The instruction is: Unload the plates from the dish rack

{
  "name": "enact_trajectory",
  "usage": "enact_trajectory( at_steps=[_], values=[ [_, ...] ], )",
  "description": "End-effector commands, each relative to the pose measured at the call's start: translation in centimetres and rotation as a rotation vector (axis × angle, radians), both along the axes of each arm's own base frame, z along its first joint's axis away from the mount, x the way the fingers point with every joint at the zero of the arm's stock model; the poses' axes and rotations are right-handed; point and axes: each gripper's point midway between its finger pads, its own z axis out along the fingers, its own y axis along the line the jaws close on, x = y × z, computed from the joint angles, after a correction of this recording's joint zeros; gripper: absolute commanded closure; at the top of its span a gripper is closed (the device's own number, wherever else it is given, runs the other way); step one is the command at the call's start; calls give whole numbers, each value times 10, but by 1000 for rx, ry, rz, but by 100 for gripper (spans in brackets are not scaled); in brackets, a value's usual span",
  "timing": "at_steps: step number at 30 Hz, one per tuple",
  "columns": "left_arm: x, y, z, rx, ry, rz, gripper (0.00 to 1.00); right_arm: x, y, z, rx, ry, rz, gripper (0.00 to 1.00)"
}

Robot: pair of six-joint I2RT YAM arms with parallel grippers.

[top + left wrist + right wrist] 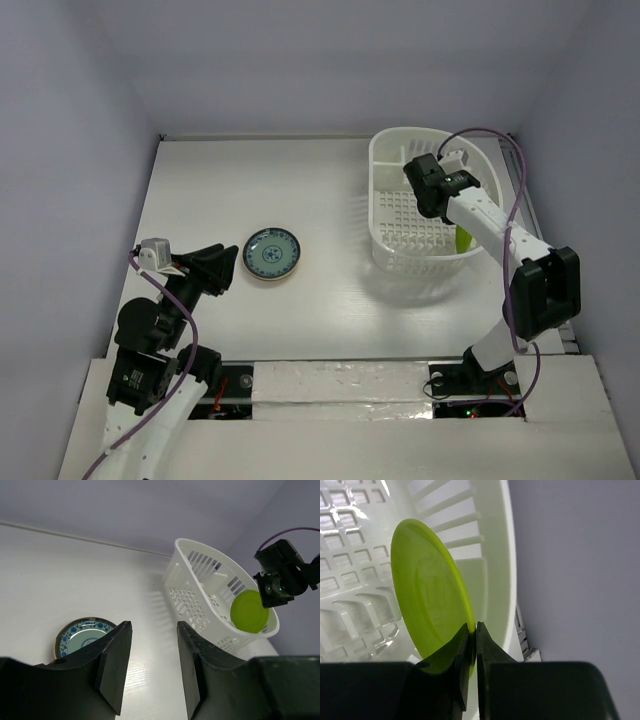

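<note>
The white dish rack point(386, 150) stands at the table's far right. My right gripper point(438, 206) reaches down into it and is shut on the rim of the lime green plate point(425, 590), which stands on edge against the rack's slotted wall point(505, 555). Only a sliver of that plate point(463, 240) shows past the forearm in the top view. A round plate with a blue pattern and a brownish rim point(272, 255) lies flat on the table. My left gripper point(230, 270) is open and empty, just left of that plate. The other plates are out of view.
The enclosure's walls close in the table on three sides. The rack point(186, 547) and lime plate point(249, 611) show far ahead in the left wrist view, the patterned plate point(80, 635) beside my left finger point(117, 655). A purple cable point(500, 140) loops over the rack's far edge.
</note>
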Motion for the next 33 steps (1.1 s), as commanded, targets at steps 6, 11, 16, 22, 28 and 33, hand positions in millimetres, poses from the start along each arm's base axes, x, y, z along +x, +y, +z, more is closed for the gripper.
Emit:
enact_trajectory(
  at_steps=[6,11,16,22,28,33],
  values=[
    [-5,1,23,-24,-66,-1,62,4,-6,88,-8,-282,-46,100],
    [-3,1,21,-21,-58,3,62,1,4,117,85,-413,-47,100],
    [-1,2,20,-22,-48,12,62,-6,54,172,367,-656,133,100],
    [2,7,19,-29,-38,43,61,2,198,173,838,-644,541,100],
    [8,12,13,-29,-9,82,60,4,334,147,1149,-540,767,100],
    [11,13,11,-27,7,94,59,4,423,102,1320,-402,827,100]
  ],
)
